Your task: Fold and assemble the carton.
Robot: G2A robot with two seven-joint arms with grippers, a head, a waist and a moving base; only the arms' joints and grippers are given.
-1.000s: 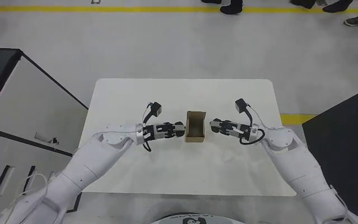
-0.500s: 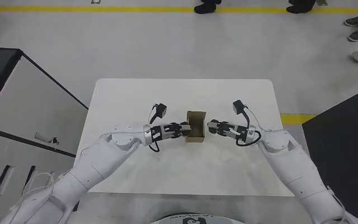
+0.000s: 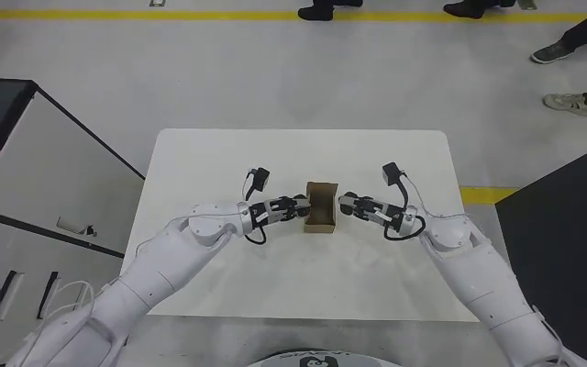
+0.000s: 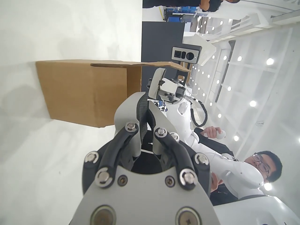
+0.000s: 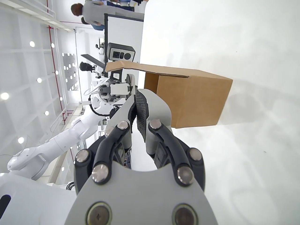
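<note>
- Carton [image 3: 321, 207] of brown cardboard stands near the middle of the white tabletop [image 3: 303, 275], with its top open to the overhead camera so the inner walls show.
- In the left wrist view the carton [image 4: 82, 90] rests with its base on the tabletop [image 4: 58, 12]. One flap [image 4: 164, 64] stands up past the open end, in line with a side wall.
- The right wrist view shows the same upright flap [image 5: 121, 66] on the carton [image 5: 194, 99], with bare tabletop [image 5: 222, 24] around it.
- Left pincer [image 3: 299, 208] sits just beside the carton's left wall, up near the rim. Whether it touches the cardboard I cannot tell.
- Seen from its own wrist, the left pincer [image 4: 143, 97] has its fingers [image 4: 129, 113] pressed together at the tips, with nothing between them.
- Right pincer [image 3: 343, 203] sits just beside the opposite wall, also near the rim. Contact is again unclear.
- From its own wrist, the right pincer [image 5: 137, 97] has its fingers [image 5: 159, 108] pressed together too, holding nothing.
- The two pincers face each other across the carton, roughly level.
</note>
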